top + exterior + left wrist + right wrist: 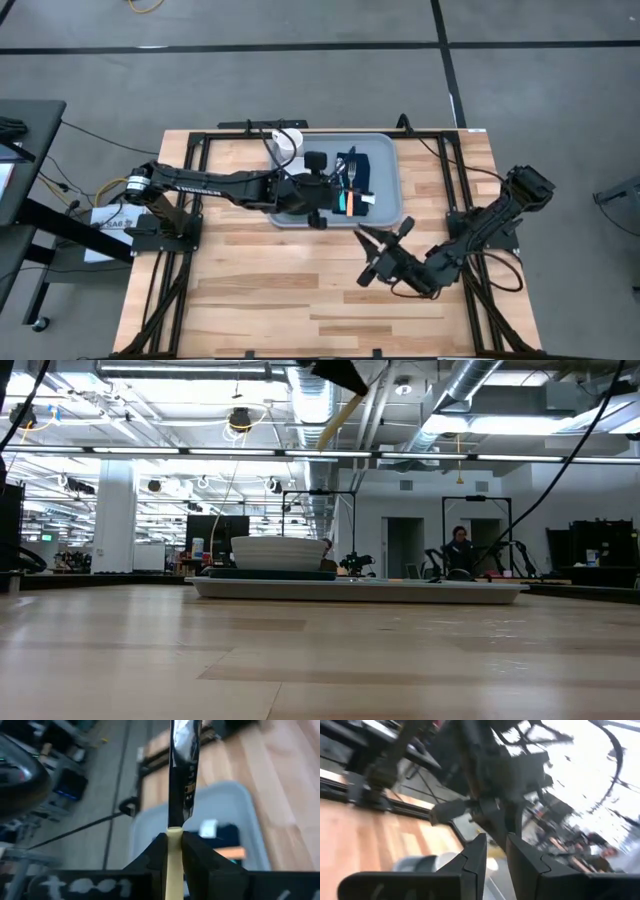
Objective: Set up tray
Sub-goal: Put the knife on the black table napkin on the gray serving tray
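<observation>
Two arms are in front of you over the wooden bench [300, 290], and the nearer one in the high view is the right arm, folded high over the bench's right half with its gripper [385, 250] just short of the tray's near right corner. Your right wrist view shows that gripper's jaws [495, 852] a narrow gap apart with nothing between them. Past it lies the tray [385, 190], light blue-grey, sitting flat on the far middle of the bench; in the low view it reads as a long shallow slab [400, 591] with a white bowl [280, 552] standing on a dark plate [270, 573] at its left end. Over the tray's middle hangs your left gripper [315, 190], reaching in from the left side of the bench. Its jaws are closed on a utensil [174, 870] with a cream handle and a shiny metal upper part, held upright between the fingers [197, 857]. A dark napkin [358, 175] lies in the tray's right half with an orange-and-white item [352, 203] at its near end. Beyond the bench you see grey floor, and in the low view a person [458, 545] far off in the room.
</observation>
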You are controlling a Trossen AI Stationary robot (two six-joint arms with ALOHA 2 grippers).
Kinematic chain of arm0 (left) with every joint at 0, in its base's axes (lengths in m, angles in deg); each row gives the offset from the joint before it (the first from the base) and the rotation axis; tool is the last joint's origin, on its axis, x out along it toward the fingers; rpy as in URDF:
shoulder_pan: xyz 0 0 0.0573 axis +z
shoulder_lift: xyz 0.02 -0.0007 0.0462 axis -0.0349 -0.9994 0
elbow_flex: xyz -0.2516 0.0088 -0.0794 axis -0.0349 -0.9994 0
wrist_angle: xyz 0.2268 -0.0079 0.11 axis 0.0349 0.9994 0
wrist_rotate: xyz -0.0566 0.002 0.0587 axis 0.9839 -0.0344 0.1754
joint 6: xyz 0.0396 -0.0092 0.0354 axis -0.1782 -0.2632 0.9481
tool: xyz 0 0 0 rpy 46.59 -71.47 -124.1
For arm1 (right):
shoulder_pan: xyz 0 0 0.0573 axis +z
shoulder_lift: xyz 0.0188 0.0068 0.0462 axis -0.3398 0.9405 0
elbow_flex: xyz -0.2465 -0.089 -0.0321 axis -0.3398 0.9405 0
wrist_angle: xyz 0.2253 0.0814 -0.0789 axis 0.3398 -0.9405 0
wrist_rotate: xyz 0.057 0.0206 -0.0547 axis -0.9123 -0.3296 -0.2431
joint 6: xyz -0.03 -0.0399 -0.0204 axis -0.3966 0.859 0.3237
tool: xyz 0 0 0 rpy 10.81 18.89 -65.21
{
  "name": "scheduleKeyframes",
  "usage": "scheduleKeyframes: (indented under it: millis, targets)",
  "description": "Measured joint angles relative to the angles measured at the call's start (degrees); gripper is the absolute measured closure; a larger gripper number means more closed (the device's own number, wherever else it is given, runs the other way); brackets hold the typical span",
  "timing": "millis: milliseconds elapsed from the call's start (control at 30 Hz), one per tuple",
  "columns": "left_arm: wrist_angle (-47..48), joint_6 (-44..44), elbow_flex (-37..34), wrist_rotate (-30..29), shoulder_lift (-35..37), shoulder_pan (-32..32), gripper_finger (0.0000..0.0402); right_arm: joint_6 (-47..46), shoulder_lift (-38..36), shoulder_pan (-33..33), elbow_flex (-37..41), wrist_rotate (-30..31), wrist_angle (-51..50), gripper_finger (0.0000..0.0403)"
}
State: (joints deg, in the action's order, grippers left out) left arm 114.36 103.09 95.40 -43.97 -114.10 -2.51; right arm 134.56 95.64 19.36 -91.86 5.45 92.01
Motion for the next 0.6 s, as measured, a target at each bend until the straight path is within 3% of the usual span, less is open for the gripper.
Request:
scheduleKeyframes:
  millis: [233, 600]
  targets:
    - [-6.1, 1.7, 0.0, -1.0, 0.0, 0.0, 0.0374, -0.3, 0.0, -4.1, 0.0, 8.0, 5.3, 0.0336]
    - [-6.6, 1.8, 0.0, -3.0, 0.0, 0.0, 0.0374, -5.6, -2.3, -7.2, 1.4, 9.9, 5.1, 0.0336]
